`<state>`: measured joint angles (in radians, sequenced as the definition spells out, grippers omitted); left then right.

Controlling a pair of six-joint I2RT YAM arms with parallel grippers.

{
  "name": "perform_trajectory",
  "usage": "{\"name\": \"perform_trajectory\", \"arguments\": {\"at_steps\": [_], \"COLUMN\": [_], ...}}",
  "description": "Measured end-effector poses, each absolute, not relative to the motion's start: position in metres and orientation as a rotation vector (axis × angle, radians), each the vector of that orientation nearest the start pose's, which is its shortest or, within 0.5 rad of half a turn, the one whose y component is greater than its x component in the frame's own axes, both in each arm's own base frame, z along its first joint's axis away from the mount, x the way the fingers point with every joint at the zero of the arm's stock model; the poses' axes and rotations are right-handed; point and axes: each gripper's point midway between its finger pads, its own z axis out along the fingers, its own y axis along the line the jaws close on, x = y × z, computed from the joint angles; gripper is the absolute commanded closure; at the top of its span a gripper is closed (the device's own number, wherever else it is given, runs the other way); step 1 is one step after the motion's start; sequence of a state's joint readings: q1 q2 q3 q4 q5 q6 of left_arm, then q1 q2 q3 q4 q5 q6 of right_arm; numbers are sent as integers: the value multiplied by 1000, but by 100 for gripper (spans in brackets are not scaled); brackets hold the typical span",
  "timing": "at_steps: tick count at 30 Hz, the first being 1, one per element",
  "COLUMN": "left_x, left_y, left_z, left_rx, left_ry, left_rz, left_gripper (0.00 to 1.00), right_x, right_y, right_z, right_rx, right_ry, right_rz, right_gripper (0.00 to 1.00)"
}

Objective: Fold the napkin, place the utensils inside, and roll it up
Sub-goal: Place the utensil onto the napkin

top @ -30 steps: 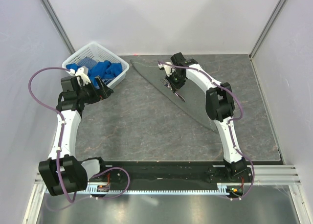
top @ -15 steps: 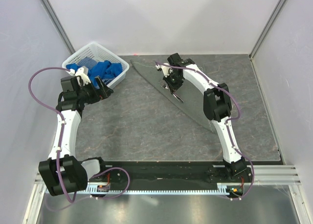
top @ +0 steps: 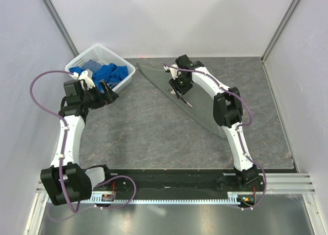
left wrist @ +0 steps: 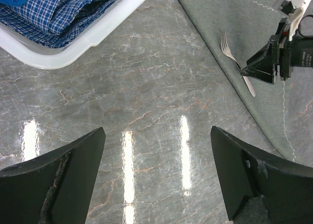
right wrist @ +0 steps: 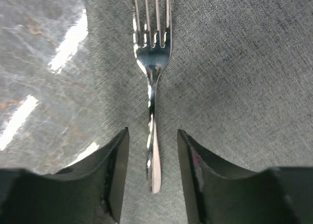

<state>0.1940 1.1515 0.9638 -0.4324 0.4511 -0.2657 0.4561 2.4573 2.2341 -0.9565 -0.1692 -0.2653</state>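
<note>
The dark grey napkin (top: 205, 112) lies folded into a long triangle at the right of the table. Its folded edge runs diagonally from the far middle toward the near right. The silver fork (right wrist: 152, 62) lies flat on the napkin (right wrist: 234, 77) close to that edge, tines pointing away from the wrist camera. My right gripper (right wrist: 153, 136) is open and straddles the handle's end, with a gap on each side. In the left wrist view the fork (left wrist: 234, 57) rests beside that gripper's dark fingers (left wrist: 266, 62). My left gripper (left wrist: 159, 180) hovers wide open over bare tabletop, holding nothing.
A white plastic basket (top: 84, 58) holding bright blue cloths (top: 105, 73) stands at the far left, just beyond the left gripper (top: 110, 89). Its rim (left wrist: 88, 43) shows in the left wrist view. White walls enclose the table on three sides.
The right gripper shifted slightly left, then opened from shut and let go of the fork, which now lies on the napkin. The left arm has not moved.
</note>
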Motion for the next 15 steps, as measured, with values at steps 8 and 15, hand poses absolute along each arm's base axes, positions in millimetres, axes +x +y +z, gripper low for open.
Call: {"name": "perform_trajectory", "arguments": {"at_steps": [8, 15], "left_x": [336, 337], "left_y": [-22, -22], "left_z": [203, 203], "left_rx": [-243, -243], "left_ry": [2155, 2155], "left_rz": [-533, -534], "left_gripper": [4, 4], "right_x": [432, 330], "right_y": [241, 203], "right_z": [104, 138], "right_rx": [-803, -485], "right_ry": [2534, 2570], "right_rz": [351, 445], "right_gripper": [46, 48]}}
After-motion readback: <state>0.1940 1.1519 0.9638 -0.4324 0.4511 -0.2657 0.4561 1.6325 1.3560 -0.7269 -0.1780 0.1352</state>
